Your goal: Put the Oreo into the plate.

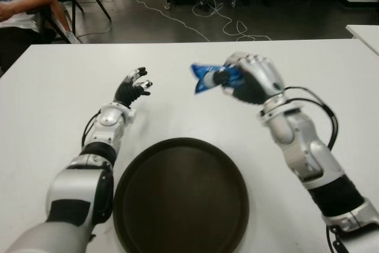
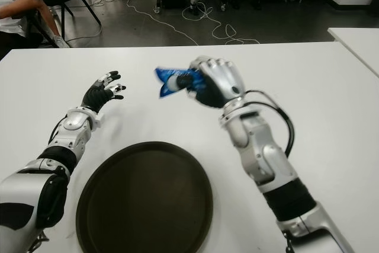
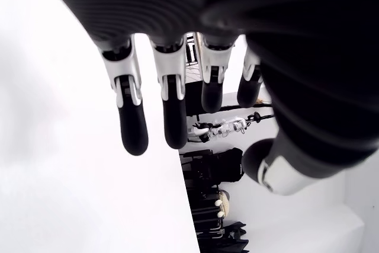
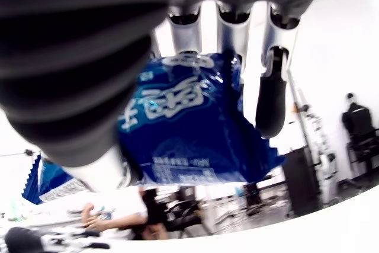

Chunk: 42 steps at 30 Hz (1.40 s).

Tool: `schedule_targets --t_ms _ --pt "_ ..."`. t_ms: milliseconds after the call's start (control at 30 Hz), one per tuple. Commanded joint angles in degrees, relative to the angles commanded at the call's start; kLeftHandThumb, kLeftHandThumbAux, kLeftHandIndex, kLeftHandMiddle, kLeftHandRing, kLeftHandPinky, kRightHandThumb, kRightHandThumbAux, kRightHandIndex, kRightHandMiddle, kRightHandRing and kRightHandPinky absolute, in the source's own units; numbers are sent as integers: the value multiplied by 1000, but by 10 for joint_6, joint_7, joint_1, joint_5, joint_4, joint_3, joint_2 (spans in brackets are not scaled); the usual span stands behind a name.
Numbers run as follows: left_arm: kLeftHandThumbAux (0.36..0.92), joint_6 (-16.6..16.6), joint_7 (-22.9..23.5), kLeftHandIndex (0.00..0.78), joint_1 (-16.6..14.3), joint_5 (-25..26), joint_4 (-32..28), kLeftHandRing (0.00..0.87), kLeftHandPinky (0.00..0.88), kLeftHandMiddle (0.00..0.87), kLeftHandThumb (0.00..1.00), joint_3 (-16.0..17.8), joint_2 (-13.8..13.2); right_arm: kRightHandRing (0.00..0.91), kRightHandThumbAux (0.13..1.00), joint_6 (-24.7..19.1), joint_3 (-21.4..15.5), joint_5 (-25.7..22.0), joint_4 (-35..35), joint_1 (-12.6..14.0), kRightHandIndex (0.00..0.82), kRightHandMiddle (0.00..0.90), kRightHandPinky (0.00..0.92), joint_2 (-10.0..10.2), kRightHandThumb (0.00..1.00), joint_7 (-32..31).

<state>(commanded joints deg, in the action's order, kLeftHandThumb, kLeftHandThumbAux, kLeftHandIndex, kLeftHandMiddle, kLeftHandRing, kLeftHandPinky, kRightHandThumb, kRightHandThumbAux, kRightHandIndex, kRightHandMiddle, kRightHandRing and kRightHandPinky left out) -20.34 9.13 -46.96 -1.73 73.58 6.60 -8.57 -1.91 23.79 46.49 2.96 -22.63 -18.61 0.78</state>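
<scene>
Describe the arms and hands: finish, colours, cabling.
Both arms are silver-grey metal shells with black joint sections. The left hand has a black palm and white-and-black fingers ending in rounded black tips. The right hand shows silver knuckle plates over black, and black cables loop off its forearm.

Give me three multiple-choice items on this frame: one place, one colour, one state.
1. Where is the Oreo pack?
A. in the right hand, above the table
B. on the plate
C. in the left hand

2. What colour is the plate?
A. white
B. dark brown
C. red

3. How is the left hand?
A. shut on the pack
B. curled into a fist
C. open, holding nothing

Answers:
1 A: the right hand grips the blue Oreo pack beyond the plate.
2 B: it shows dark against the white table.
3 C: the left hand has fingers spread, nothing between them.
</scene>
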Motion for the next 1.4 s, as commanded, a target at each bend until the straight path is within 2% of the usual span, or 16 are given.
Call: schedule_targets --t_ms 167,267,567,800,1033,1233,1400 --pt "665 1 0 46 0 1 0 223 328 109 233 1 0 699 727 34 21 12 12 7 432 714 678 -17 693 -21" --pt "671 2 -1 45 -1 0 0 220 321 109 240 0 0 696 727 48 30 17 21 12 432 707 683 -20 694 -39" --pt "667 3 -4 52 -1 0 0 234 329 116 252 0 1 688 727 122 28 -31 41 18 430 690 679 -35 695 -92" --pt "658 5 -6 52 -2 -1 0 229 326 110 249 -1 1 698 728 164 23 -64 38 21 429 696 693 -32 693 -104" --pt "661 8 -5 47 -3 1 1 221 317 106 243 1 2 725 728 172 19 -84 52 29 430 724 720 -23 693 -119" --pt "668 7 -6 48 -3 2 1 229 329 112 243 2 4 726 726 182 11 -118 76 27 432 724 717 -31 695 -162" --pt "666 5 -7 49 -2 1 0 227 321 111 240 1 5 706 726 209 18 -118 54 36 431 709 673 -36 695 -165"
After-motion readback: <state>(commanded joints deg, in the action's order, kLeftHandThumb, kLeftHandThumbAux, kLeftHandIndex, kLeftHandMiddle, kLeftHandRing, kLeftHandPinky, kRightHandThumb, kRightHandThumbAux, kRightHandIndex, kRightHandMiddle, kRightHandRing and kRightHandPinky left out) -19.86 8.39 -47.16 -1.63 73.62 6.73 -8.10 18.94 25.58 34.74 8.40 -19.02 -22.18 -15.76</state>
